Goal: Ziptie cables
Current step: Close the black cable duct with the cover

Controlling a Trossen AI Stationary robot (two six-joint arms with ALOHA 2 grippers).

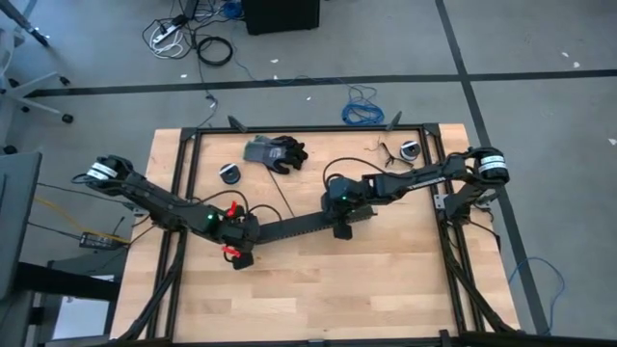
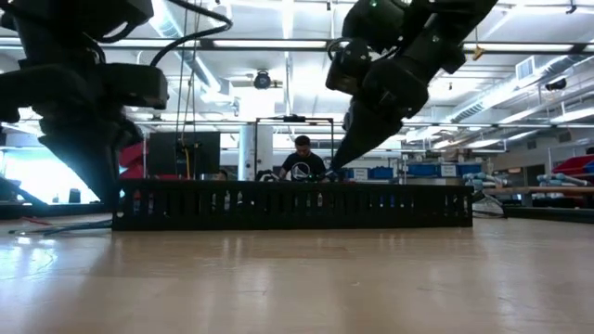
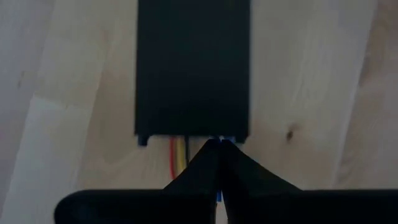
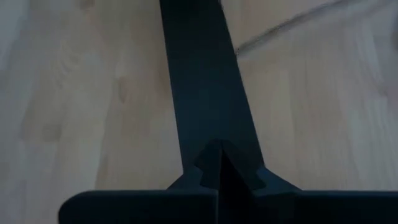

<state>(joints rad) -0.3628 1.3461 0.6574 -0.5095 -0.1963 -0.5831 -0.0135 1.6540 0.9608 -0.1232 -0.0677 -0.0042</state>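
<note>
A long black slotted channel [image 1: 304, 224] lies aslant on the wooden table; it also shows in the low view [image 2: 297, 204]. At its left end, thin yellow, red and blue wires of the cables [image 3: 177, 152] stick out of the channel [image 3: 193, 68]; the rest is hidden inside. My left gripper [image 3: 219, 146] is shut at that end, a blue wire showing in the seam of its fingers. My right gripper [image 4: 219, 149] is shut and hangs slanting down just over the channel's top [image 4: 205, 93], toward its right part [image 1: 342, 220]; whether it touches cannot be told. My left gripper pinches a thin blue wire [image 3: 227, 139] between its two fingers, right where it leaves the channel's left end. The fingers come steeply from above, along the channel's line. Blue shows again in the seam farther back [image 3: 219, 196]. The wire's other end stays in the channel.
Dark gloves [image 1: 276, 152] lie at the table's far side, with a tape roll on each side [image 1: 229, 173] [image 1: 409, 150]. A coiled blue cable [image 1: 362, 113] lies on the floor beyond. A person [image 2: 302, 160] sits far behind the table.
</note>
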